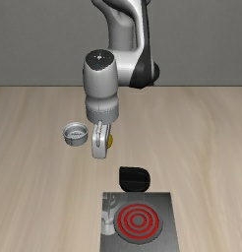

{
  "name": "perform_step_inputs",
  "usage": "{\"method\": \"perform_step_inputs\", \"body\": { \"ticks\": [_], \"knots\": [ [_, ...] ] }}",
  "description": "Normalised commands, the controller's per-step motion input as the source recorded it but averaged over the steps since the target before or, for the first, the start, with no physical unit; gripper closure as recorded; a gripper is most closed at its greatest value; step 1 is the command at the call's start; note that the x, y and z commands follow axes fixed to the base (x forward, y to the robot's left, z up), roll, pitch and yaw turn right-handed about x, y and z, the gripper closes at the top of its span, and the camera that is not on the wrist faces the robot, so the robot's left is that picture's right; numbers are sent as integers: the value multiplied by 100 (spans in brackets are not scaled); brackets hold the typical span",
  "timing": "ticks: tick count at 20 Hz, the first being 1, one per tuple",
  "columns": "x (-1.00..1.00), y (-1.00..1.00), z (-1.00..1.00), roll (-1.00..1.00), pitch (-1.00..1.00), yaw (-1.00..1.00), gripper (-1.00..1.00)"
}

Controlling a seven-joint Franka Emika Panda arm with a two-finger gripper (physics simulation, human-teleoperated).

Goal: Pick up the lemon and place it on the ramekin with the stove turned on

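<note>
Light wooden tabletop (pixel 34 167) under a plain grey wall forms the work area. The lemon (pixel 112 140) sits at the lower end of the gripper (pixel 101 144), tight against its side toward the exterior view's right and partly masked by it. Whether the gripper has closed on the lemon, or merely stands beside it, cannot be determined from this angle, nor whether the fruit is clear of the table.

The arm hangs nearly vertical over this spot, an orientation suited to a top-down grasp. The ramekin (pixel 74 133) stands just beside the gripper, toward the exterior view's left, upright with its mouth open; the transfer is judged to be short and sideways.

Farther forward lies a black object (pixel 135 177), apart from the lemon. Beyond it is the stove (pixel 164 205), whose burner (pixel 139 222) shows red rings, indicating it is on. The lemon is not yet on the ramekin.
</note>
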Motion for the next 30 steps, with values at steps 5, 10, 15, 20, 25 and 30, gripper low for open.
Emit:
{"method": "perform_step_inputs", "body": {
  "ticks": [5, 10, 15, 20, 25, 30],
  "knots": [
    [0, -100, 0, 0, 0, 0, 100],
    [-40, -60, 0, 0, 0, 0, 100],
    [-100, 0, 0, 0, 0, 0, 100],
    [-60, 0, 0, 0, 0, 0, -100],
    [0, 0, 0, 0, 0, 0, -100],
    [0, 0, 0, 0, 0, 0, -100]
  ]
}}
